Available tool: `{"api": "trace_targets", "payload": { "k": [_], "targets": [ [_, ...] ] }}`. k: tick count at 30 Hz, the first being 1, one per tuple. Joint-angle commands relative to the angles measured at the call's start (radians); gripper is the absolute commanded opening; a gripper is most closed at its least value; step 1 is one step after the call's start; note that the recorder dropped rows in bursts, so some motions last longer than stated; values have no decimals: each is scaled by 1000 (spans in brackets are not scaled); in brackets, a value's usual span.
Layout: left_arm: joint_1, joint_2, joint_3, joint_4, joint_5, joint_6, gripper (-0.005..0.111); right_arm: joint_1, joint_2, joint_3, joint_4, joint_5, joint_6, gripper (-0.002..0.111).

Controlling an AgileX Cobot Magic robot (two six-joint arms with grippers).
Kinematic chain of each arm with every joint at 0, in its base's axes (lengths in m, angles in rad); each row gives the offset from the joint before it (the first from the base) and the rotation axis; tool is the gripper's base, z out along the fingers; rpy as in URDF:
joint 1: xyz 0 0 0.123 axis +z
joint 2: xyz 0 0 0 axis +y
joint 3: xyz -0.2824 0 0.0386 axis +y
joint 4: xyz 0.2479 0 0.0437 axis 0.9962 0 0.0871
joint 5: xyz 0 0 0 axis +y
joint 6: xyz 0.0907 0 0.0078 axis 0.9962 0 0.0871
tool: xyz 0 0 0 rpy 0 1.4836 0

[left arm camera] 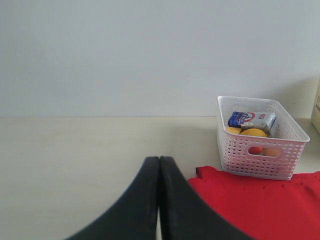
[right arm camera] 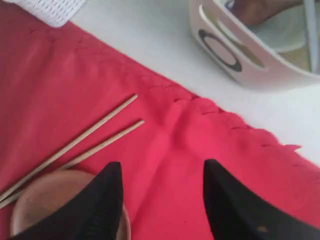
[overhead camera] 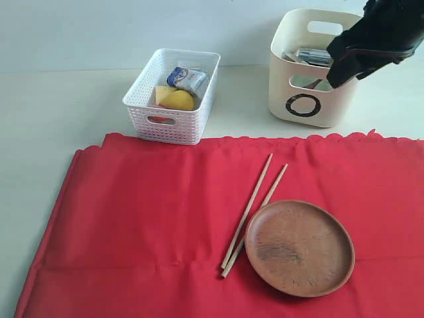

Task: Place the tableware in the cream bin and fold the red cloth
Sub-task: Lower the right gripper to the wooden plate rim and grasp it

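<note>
The red cloth lies spread over the table front. On it rest the brown clay plate and the pair of wooden chopsticks just left of the plate. The cream bin stands at the back right, holding steel and pale tableware that I cannot make out singly. My right arm hangs high beside the bin; its gripper is open and empty above the cloth, near the plate and chopsticks. My left gripper is shut and empty, over bare table off the cloth's corner.
The white perforated basket at the back centre holds a lemon, a small milk carton and other food. It also shows in the left wrist view, where the basket stands beyond the cloth. Pale tabletop surrounds the cloth.
</note>
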Motion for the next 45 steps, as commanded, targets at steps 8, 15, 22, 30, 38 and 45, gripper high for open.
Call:
{"api": "trace_targets", "payload": {
  "k": [8, 15, 22, 30, 38, 45],
  "targets": [
    [-7, -5, 0, -4, -4, 0, 1, -3, 122, 83, 22, 92, -90, 49],
    [-7, -5, 0, -4, -4, -2, 1, -3, 232, 107, 22, 95, -92, 49],
    [-7, -5, 0, -4, -4, 0, 1, -3, 351, 107, 22, 116, -96, 49],
    [-7, -5, 0, -4, -4, -2, 1, -3, 418, 107, 113, 166, -223, 49],
    [-7, -5, 0, -4, -4, -2, 1, -3, 425, 107, 127, 155, -252, 49],
    [-7, -5, 0, -4, -4, -1, 1, 5, 442, 122, 195, 148, -344, 49]
  ]
}}
